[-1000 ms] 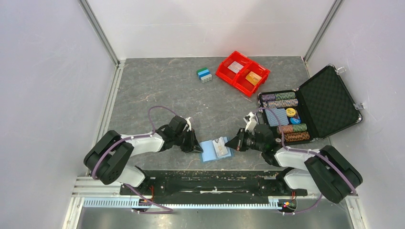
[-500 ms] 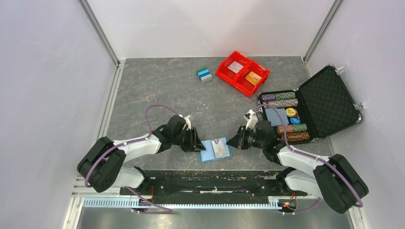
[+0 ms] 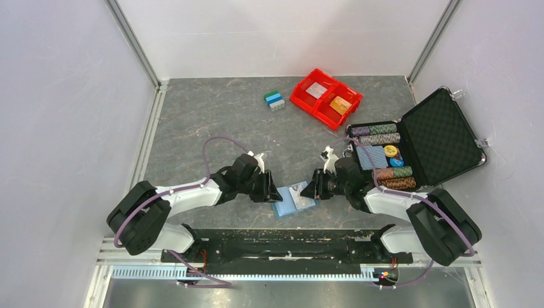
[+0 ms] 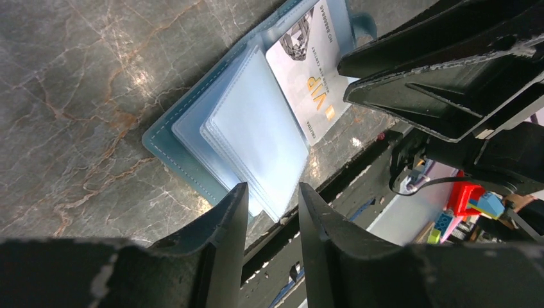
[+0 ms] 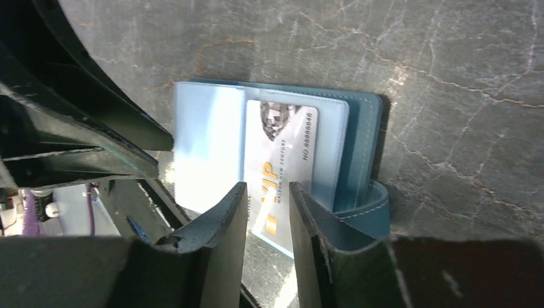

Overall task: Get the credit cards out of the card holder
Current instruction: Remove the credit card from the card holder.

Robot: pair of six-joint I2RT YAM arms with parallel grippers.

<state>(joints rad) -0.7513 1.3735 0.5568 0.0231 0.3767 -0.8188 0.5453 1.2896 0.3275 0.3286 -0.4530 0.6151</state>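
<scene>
The light-blue card holder lies spread open on the table between my two grippers. In the left wrist view the card holder shows clear sleeves and a whitish credit card with VIP lettering in its far panel. In the right wrist view that card sticks partly out of the holder toward my fingers. My left gripper is open, its tips at the holder's near edge. My right gripper is open with a narrow gap, the card's end showing between the fingers.
A red two-compartment bin at the back holds an orange card and a whitish card. A small blue-green block lies beside it. An open black case with poker chips stands at the right. The black rail runs close in front of the holder.
Both grippers have closed in on the holder from either side. The holder has turned slightly and shifted a little away from the table's near edge.
</scene>
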